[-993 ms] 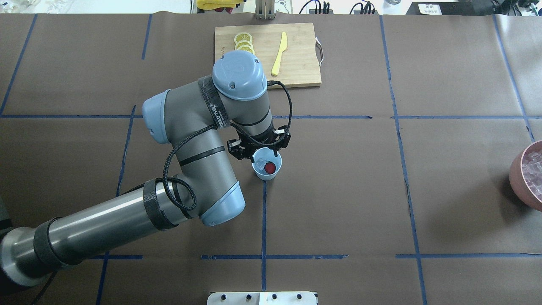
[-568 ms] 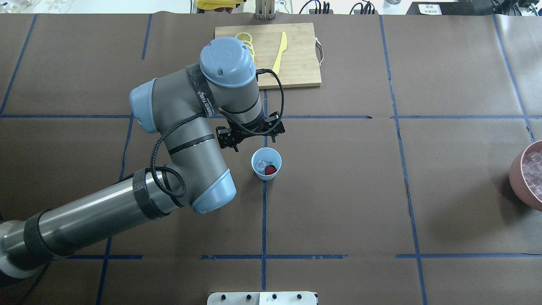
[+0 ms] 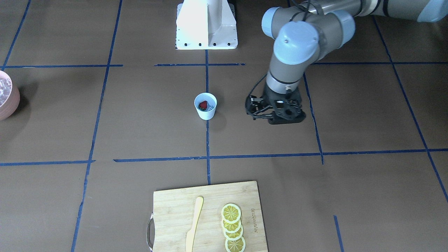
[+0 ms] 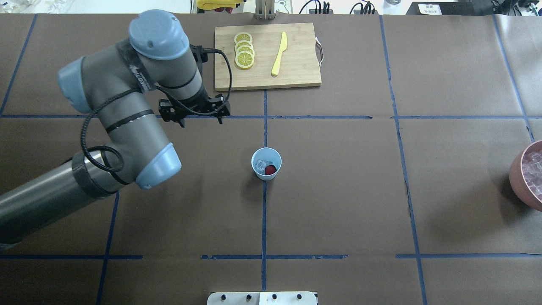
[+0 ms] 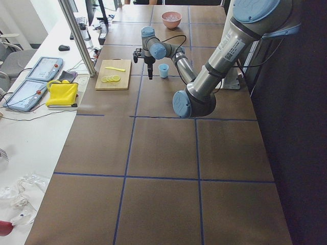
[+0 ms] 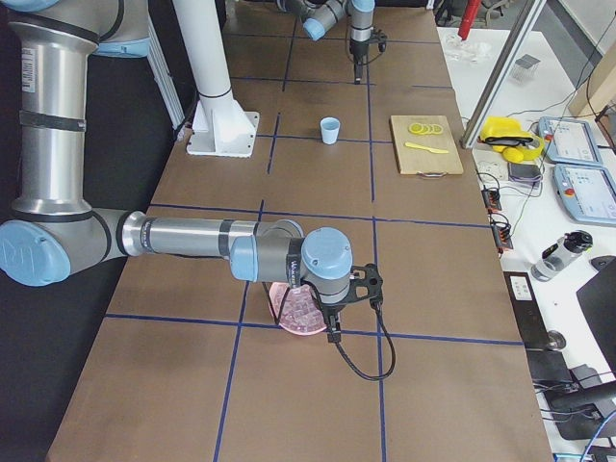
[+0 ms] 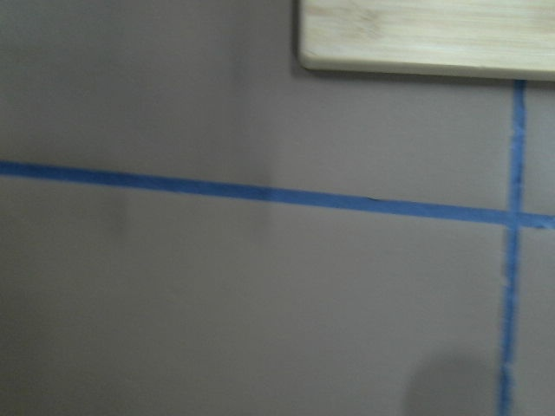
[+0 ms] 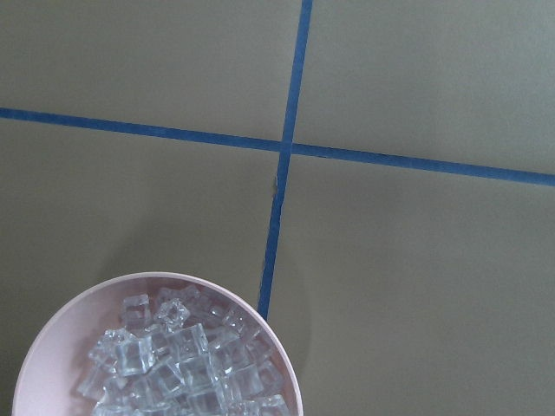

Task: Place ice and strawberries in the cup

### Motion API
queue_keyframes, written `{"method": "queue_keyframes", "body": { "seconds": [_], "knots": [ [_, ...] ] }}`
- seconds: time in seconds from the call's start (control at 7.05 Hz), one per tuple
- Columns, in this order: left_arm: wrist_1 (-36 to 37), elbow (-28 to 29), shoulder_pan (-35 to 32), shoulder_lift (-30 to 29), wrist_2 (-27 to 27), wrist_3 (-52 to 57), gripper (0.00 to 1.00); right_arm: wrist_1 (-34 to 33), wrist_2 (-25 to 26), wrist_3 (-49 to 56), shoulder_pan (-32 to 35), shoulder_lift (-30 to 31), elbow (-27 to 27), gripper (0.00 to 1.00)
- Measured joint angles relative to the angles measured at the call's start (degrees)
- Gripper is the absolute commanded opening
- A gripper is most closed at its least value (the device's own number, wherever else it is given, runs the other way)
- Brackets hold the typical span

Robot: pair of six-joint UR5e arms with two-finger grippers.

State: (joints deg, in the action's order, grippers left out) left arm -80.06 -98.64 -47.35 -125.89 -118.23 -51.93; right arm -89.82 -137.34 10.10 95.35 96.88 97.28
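Brown table (image 4: 338, 190), pink bowl (image 4: 517, 178) cropped (ice (image 4: 534, 170) inside)

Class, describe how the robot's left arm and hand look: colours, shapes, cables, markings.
The left arm is grey tubing with rounded pale-blue joint caps, black bands, one bearing white lettering, and a black cable looping alongside. The left hand is black with two fingers.
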Motion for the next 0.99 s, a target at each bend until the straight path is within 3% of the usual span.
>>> {"method": "queue_keyframes", "body": {
  "seconds": [0.43, 0.99],
  "knots": [
    [1.6, -3.1, -14.7, 13.0, -7.9, 25.4, 1.0, 0.0, -0.1, -0.7, 0.0, -0.5, -2.1, 1.0],
    [4.4, -0.3, -32.5, 26.5, -12.1, 52.9, 1.0, 3.6, -0.5, -6.9, -0.1, -1.5, -3.8, 1.0]
  ]
}}
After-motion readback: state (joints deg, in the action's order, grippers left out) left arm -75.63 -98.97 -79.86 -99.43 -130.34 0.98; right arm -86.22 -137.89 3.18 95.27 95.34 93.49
